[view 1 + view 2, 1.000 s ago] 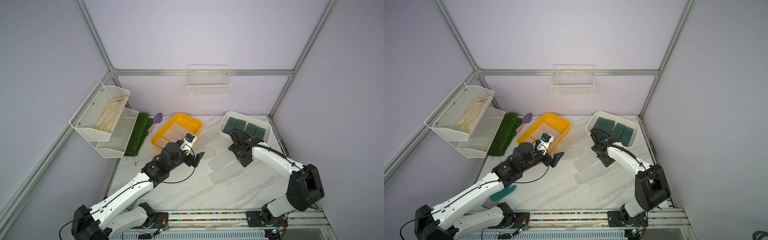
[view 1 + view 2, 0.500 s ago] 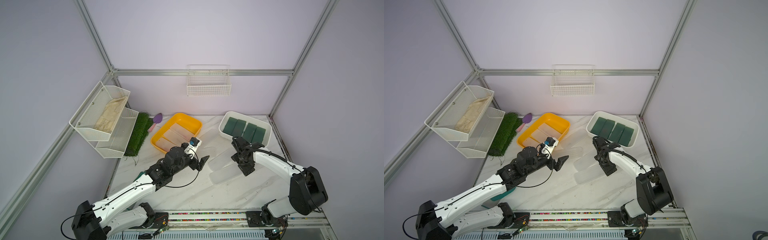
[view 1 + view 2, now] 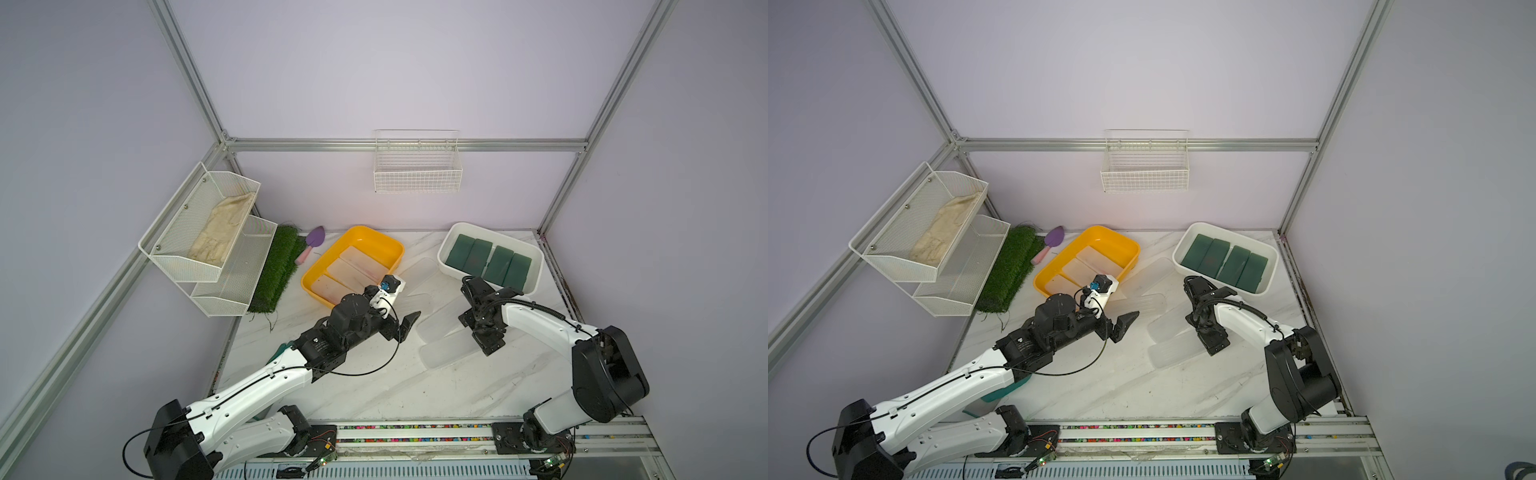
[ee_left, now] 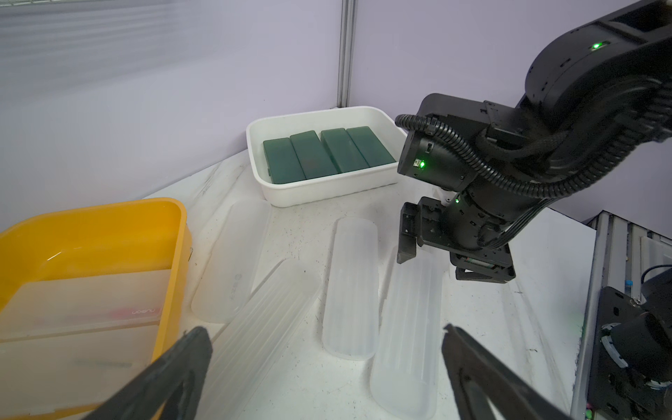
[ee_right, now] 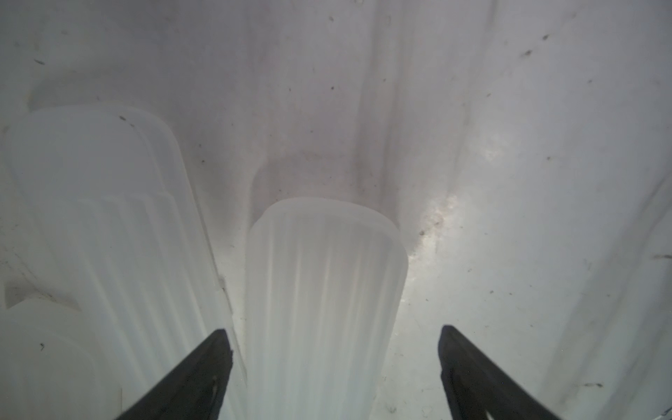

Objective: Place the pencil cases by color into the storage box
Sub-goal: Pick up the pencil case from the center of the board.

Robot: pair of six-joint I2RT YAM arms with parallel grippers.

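Note:
Four dark green pencil cases [image 3: 488, 259] [image 4: 327, 154] lie side by side in the white storage box [image 3: 498, 233] [image 4: 327, 191]. Frosted pencil cases [image 3: 353, 268] lie in the yellow box [image 3: 374, 230] [image 4: 109, 214]. Several more frosted cases lie on the table. My right gripper [image 3: 482, 336] [image 5: 334, 336] is open and straddles the end of the nearest one [image 3: 451, 353] [image 5: 320, 291] [image 4: 407, 327], with a gap showing at one finger. The left gripper [image 3: 403, 328] [image 4: 325, 336] is open and empty, high over the table beside the yellow box, facing the loose cases.
A two-tier wire shelf [image 3: 216, 249], a green grass mat [image 3: 278, 270] and a purple trowel [image 3: 313, 241] stand at the back left. A wire basket [image 3: 417, 166] hangs on the back wall. A teal glove [image 3: 1005, 390] lies under my left arm. The rail [image 3: 415, 432] borders the front.
My left gripper has barely moved beside the yellow box. The right gripper has moved from beside the white box down over the nearest frosted case.

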